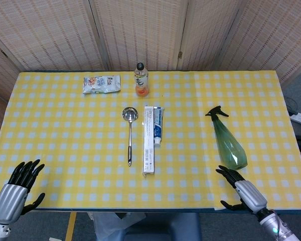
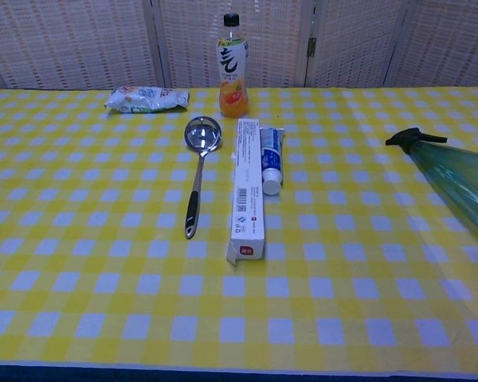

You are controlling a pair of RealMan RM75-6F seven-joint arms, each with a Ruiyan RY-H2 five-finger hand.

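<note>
One translucent green plastic spray bottle [image 1: 229, 143] with a black trigger lies flat at the right of the frame on the bench [image 1: 65, 130], which wears a yellow-and-white check cloth. The right robot hand [image 1: 239, 188], black fingers spread and holding nothing, hovers just below the bottle's rounded base. The left robot hand [image 1: 17, 188] sits bottom left, fingers apart. One steel ladle [image 1: 130, 131], one long white carton [image 1: 148, 139], one toothpaste tube [image 1: 158, 125], one juice bottle [image 1: 141, 80] holding orange drink, one crinkly snack packet [image 1: 101, 84].
</note>
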